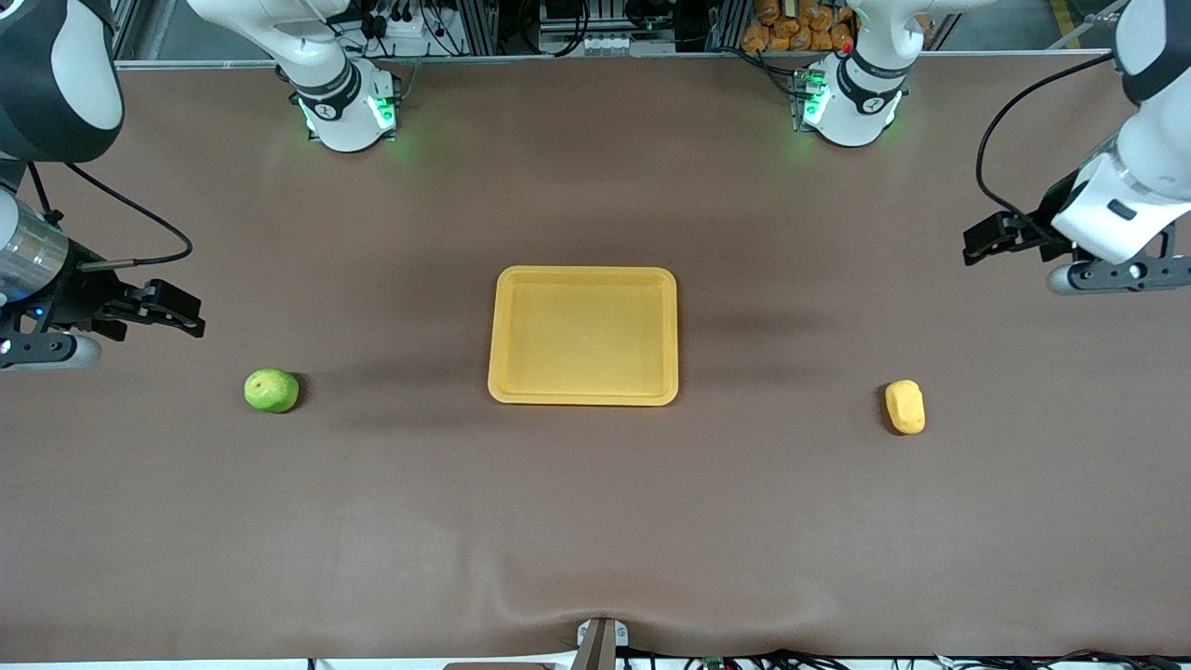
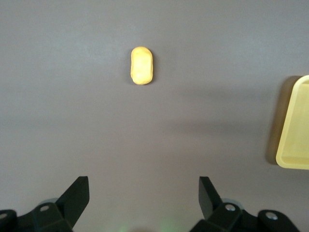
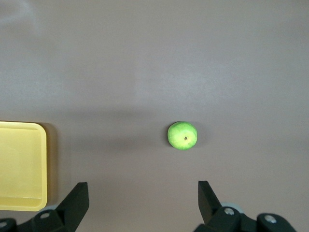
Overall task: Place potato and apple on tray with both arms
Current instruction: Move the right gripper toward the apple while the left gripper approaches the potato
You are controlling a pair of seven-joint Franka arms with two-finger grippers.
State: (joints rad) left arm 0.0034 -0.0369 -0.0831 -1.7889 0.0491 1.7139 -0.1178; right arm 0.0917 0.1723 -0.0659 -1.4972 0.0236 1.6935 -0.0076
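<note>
Lying apart from tray (image 1: 583, 277): apple (image 1: 272, 390), potato (image 1: 905, 407), both grippers' jaws apart.

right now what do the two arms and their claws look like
Both arms are white with black joint bands, and green lights glow at their bases. A black cable loops along each forearm. The left claw and the right claw are black, two-fingered, with angular wedge-shaped fingertips. The right arm also shows a silvery metal wrist section.
</note>
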